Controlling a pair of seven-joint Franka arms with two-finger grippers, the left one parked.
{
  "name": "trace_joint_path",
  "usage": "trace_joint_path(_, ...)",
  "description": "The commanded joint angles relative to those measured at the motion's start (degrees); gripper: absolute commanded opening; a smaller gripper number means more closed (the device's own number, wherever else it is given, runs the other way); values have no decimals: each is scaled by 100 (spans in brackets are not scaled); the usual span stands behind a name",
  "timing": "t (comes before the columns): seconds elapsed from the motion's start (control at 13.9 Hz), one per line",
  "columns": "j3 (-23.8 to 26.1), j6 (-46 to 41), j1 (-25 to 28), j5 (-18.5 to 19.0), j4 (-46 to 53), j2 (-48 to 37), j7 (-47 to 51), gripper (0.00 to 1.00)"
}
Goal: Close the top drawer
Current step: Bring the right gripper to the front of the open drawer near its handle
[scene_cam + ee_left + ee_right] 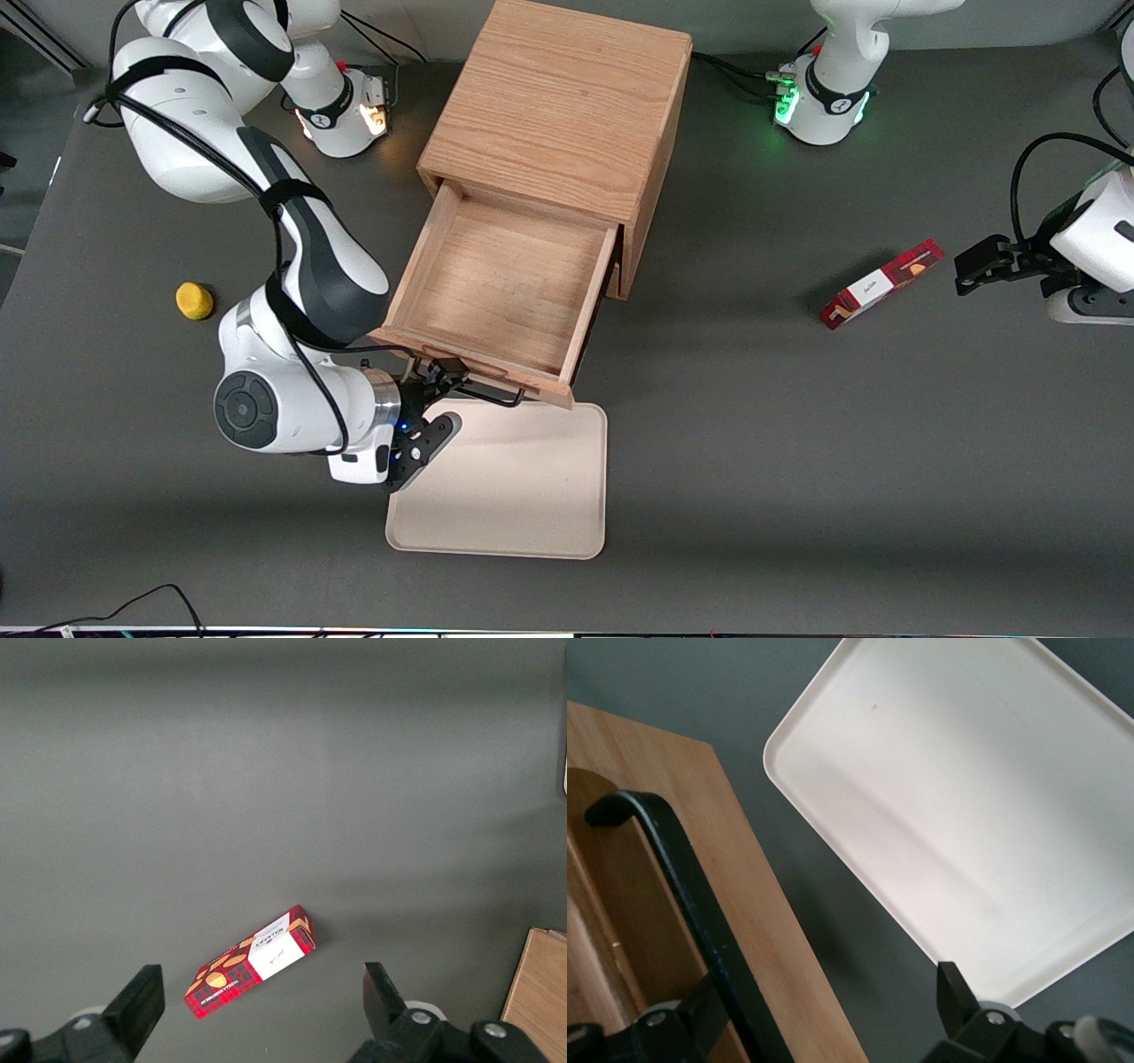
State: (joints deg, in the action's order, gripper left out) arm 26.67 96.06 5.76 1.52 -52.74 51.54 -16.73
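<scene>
Top drawer (505, 283): fully extended; handle (483, 392) straddled by claw (440, 379), fingers apart. Risk: handle slipped off, drawer jammed askew.

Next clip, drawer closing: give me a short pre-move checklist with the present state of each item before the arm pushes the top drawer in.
1. Top drawer pulled out and ready to push: ok.
2. Drawer holds nothing that could jam: ok.
3. Claw at the drawer front, by the black wire handle: ok.
4. Claw open, one finger by the handle bar and the other out over the tray: ok.
5. Contact with the drawer front: cannot tell.
6. Tray lies low under the drawer front, lemon and red box well aside: ok.
</scene>
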Motion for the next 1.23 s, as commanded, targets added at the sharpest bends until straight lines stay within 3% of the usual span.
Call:
trace_joint_path(0.0,31,-34,31,103,-87,-21,-102,100)
trace_joint_path(1.15,75,-17,66,50,-1642,-1031,-93,100)
